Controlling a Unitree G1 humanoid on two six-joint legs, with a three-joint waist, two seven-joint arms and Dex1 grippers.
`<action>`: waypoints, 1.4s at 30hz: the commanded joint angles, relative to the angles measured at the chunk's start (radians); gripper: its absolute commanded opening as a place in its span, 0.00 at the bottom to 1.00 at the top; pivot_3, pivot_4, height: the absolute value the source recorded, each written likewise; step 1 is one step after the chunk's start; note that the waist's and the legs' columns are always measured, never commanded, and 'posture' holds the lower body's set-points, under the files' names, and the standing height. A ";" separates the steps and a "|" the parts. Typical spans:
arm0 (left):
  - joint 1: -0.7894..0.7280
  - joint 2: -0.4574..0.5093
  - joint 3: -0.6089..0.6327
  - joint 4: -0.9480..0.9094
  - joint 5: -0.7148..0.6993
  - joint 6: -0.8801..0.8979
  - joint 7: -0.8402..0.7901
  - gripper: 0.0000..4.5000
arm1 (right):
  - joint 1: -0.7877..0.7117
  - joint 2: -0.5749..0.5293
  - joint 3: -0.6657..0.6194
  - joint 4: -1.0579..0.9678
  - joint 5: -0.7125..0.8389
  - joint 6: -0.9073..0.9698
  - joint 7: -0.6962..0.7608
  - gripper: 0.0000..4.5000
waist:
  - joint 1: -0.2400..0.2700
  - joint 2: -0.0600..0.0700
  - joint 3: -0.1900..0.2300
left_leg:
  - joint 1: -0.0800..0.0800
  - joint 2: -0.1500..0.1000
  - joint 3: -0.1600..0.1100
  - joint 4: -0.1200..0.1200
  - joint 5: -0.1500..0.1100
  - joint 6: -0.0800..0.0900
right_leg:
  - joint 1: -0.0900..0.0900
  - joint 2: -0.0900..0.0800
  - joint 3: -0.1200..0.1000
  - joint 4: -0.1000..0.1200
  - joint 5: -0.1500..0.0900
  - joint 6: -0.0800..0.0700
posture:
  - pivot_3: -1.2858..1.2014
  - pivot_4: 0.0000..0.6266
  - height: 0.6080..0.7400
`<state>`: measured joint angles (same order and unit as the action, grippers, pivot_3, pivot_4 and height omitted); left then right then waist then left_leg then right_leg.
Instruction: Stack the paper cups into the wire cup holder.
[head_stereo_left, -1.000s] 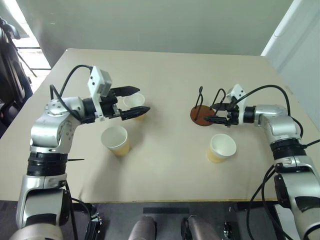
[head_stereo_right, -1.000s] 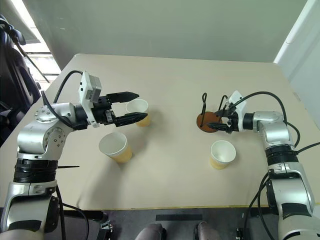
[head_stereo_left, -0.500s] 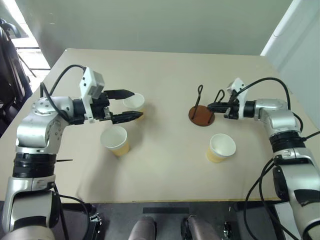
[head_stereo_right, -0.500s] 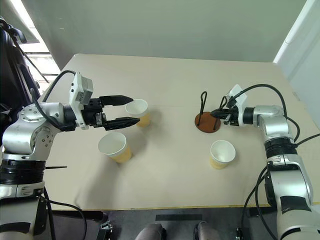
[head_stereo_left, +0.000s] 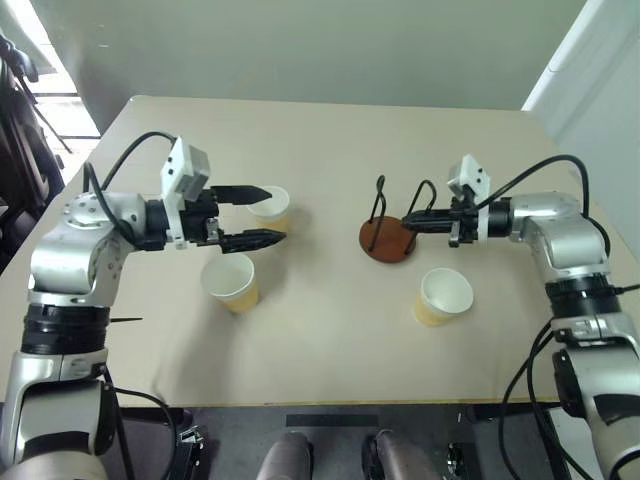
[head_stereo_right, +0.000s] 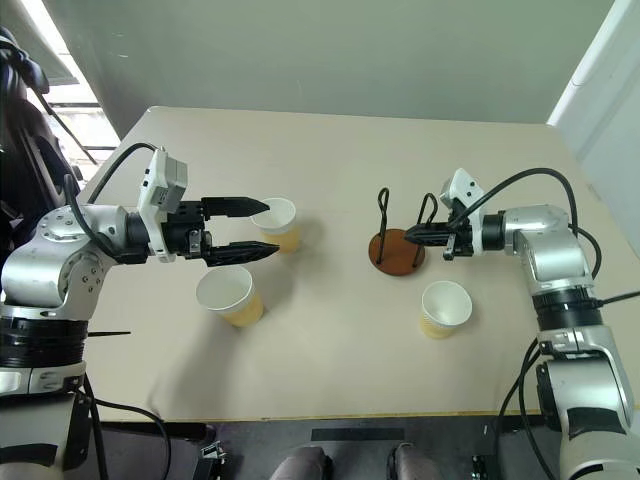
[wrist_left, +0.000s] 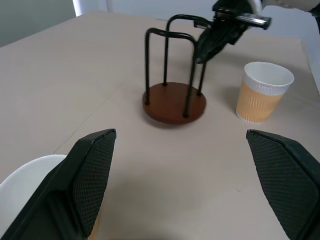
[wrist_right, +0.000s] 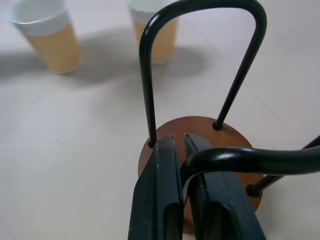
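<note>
Nearest the robot's edge of the table stand two of the paper cups, upright and mouth up: one on the left and one on the right, well apart from each other. Just beyond the left one, the left gripper hangs level with its fingers spread wide and nothing between them, its tips flanking the third cup, which stands upright a little farther back; whether either tip touches that cup's wall is hard to tell from the head views.

Farther across, near the middle of the table, hangs the wire cup holder, its round brown base a little off the table and both loops upright. The right gripper has its fingers pressed together on the top of the loop nearer to it, as the right wrist view shows plainly.

The step in hand looks like placing the holder within both arms' reach. To do it well, keep the base level and the lift low, since a pinch high on a thin wire could tip the stand. Settle it clear of the right cup, then release cleanly before the left gripper closes on its cup.
</note>
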<state>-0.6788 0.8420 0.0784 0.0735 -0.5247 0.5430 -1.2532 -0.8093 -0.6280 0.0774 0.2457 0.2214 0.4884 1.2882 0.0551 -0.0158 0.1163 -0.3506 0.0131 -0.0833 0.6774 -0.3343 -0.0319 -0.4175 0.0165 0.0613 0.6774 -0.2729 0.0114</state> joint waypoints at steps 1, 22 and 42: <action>-0.013 0.016 0.010 -0.039 -0.011 0.004 -0.012 1.00 | 0.043 -0.034 -0.024 -0.164 0.054 0.063 -0.015 0.00 | 0.000 0.000 0.000 | 0.000 0.000 0.000 0.000 0.000 0.000 | 0.000 0.000 0.000 0.000 0.000 0.000 | 0.52 0.24 1.00; -0.015 -0.009 -0.020 -0.036 -0.003 0.001 -0.024 1.00 | 0.241 -0.027 0.024 -0.604 0.173 0.288 -0.252 0.00 | -0.022 0.000 0.000 | 0.000 0.000 -0.001 0.004 0.001 0.002 | 0.001 0.000 0.000 0.000 0.003 0.004 | 0.52 0.24 1.00; 0.121 0.112 0.006 -0.207 -0.089 0.089 -0.129 1.00 | 0.188 -0.057 0.119 -0.507 0.165 0.136 -0.123 0.00 | -0.027 0.000 0.000 | 0.000 0.000 -0.001 0.003 0.001 0.002 | 0.001 0.000 0.000 0.000 0.003 0.004 | 0.52 0.24 1.00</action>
<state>-0.5613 0.9337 0.0580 -0.0788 -0.5852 0.6203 -1.3631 -0.5992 -0.6821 0.2005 -0.2531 0.3873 0.6536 1.1540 0.0281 -0.0159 0.1163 -0.3504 0.0131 -0.0846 0.6802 -0.3332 -0.0296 -0.4166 0.0166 0.0618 0.6769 -0.2702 0.0155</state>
